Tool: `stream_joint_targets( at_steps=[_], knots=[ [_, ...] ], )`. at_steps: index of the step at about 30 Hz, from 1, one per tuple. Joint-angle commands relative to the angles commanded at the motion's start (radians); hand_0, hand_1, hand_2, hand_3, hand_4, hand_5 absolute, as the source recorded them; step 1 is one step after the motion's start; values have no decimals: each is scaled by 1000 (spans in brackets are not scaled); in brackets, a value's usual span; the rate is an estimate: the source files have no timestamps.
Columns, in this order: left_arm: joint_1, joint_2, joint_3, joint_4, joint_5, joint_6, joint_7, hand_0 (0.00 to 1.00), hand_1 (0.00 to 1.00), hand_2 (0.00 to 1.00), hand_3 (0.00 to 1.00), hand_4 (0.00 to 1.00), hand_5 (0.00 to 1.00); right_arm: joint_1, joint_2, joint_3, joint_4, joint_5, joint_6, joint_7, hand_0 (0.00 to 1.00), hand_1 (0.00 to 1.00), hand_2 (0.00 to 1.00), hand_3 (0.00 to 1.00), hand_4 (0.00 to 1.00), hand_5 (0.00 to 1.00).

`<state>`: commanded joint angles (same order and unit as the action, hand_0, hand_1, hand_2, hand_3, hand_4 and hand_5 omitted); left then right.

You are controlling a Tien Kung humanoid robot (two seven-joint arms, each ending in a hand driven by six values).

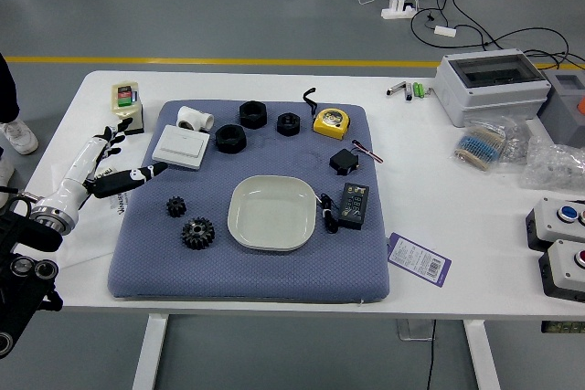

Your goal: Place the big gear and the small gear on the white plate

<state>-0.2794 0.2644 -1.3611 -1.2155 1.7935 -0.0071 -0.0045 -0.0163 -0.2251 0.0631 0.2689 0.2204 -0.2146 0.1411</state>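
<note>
Left arm (26, 267) crosses table edge (84, 288); bare mat (174, 276) separates big gear (197, 234) from plate (271, 213).

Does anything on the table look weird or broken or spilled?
I can't see anything broken or spilled. The purple and white card lies crooked by the mat's right edge, and the clear plastic bag looks crumpled. That's just a bit messy. The big gear and small gear look fine.
</note>
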Motion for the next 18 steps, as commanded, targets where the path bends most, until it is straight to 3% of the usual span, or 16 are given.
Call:
stream_joint_targets(
  at_steps=[6, 7, 9, 14, 18],
  knots=[
    [-17, 29, 26, -20, 212, -61, 25, 758, 810, 904, 888, 957, 2, -1, -1, 5, 0, -1, 0, 0, 618, 625, 726, 544, 751, 717],
    [-19, 31, 30, -21, 244, -66, 27, 704, 777, 876, 866, 952, 2, -1, -1, 5, 0, -2, 1, 0, 618, 625, 726, 544, 751, 717],
    [-28, 40, 46, -21, 293, -78, 31, 704, 777, 876, 866, 952, 2, 0, -1, 7, 0, -2, 1, 0, 618, 625, 726, 544, 751, 717],
    [-51, 54, 74, -21, 321, -94, 37, 692, 763, 844, 841, 946, 2, 1, -1, 8, 0, -1, 1, 0, 618, 624, 726, 544, 751, 717],
    [-89, 86, 124, -37, 318, -137, 47, 692, 763, 844, 841, 946, 2, 4, -1, 10, 1, 0, 0, -1, 618, 624, 726, 544, 751, 717]
  ],
)
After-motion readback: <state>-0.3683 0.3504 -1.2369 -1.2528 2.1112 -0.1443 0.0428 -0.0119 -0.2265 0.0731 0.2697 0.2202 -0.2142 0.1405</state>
